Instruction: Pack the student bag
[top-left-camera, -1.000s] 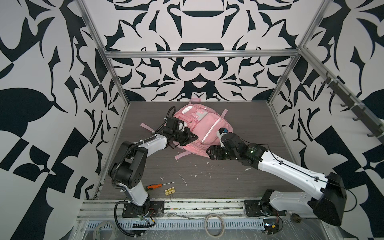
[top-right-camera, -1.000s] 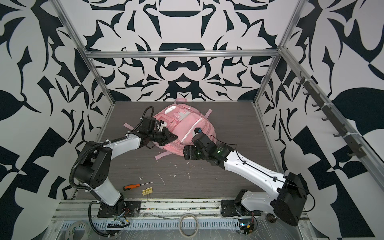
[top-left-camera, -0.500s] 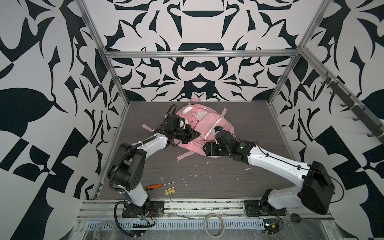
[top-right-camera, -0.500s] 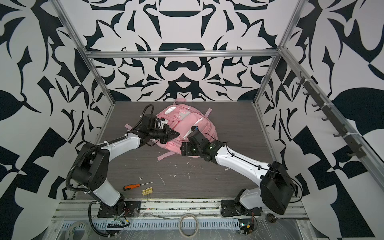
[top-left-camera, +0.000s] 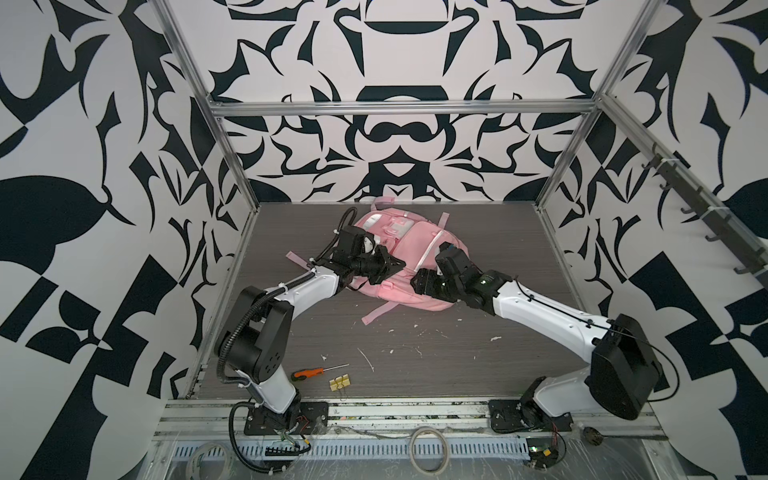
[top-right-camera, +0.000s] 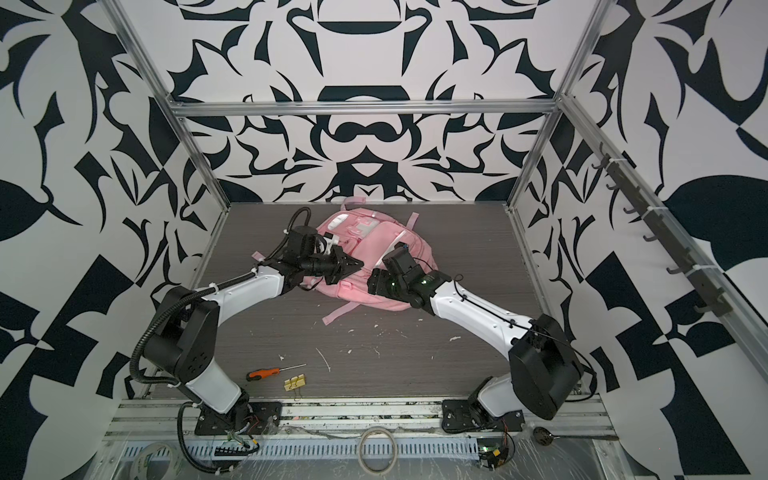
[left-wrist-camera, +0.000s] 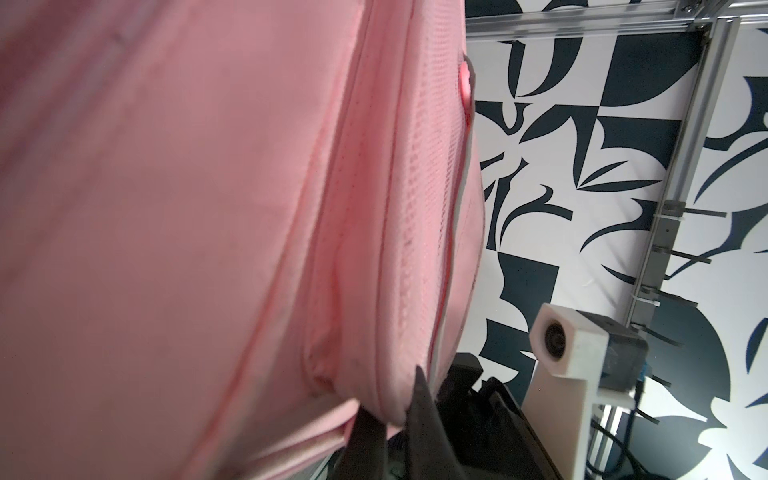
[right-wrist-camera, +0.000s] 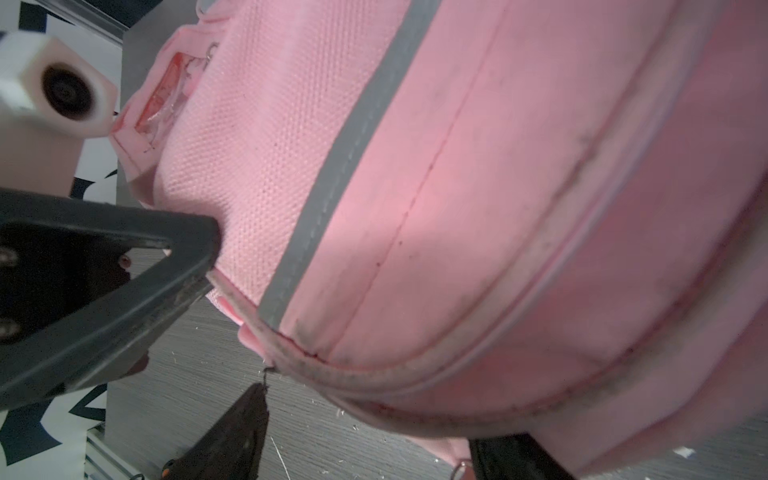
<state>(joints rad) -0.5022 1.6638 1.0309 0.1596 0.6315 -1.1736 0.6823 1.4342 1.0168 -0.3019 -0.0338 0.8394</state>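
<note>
The pink student bag (top-left-camera: 409, 245) (top-right-camera: 374, 241) lies flat at the back middle of the table in both top views. My left gripper (top-left-camera: 397, 264) (top-right-camera: 357, 262) is shut on a fold of fabric at the bag's near-left edge. In the left wrist view the pink bag (left-wrist-camera: 208, 208) fills the left and middle of the frame, its seam pinched at the left gripper (left-wrist-camera: 392, 399). My right gripper (top-left-camera: 419, 282) (top-right-camera: 372, 284) is open at the bag's front rim. In the right wrist view the right gripper (right-wrist-camera: 376, 415) has its fingers wide apart under the bag (right-wrist-camera: 457, 187), one fingertip (right-wrist-camera: 253, 411) clear of the rim.
A loose pink strap (top-left-camera: 380, 312) trails onto the table in front of the bag. An orange-handled screwdriver (top-left-camera: 308, 372) and yellow binder clips (top-left-camera: 340, 382) lie near the front left. White scraps dot the table. Patterned walls enclose three sides.
My right gripper has moved back and left up to the bag's front rim, with its jaws narrowing a little. The left gripper has kept its hold and barely shifted.
</note>
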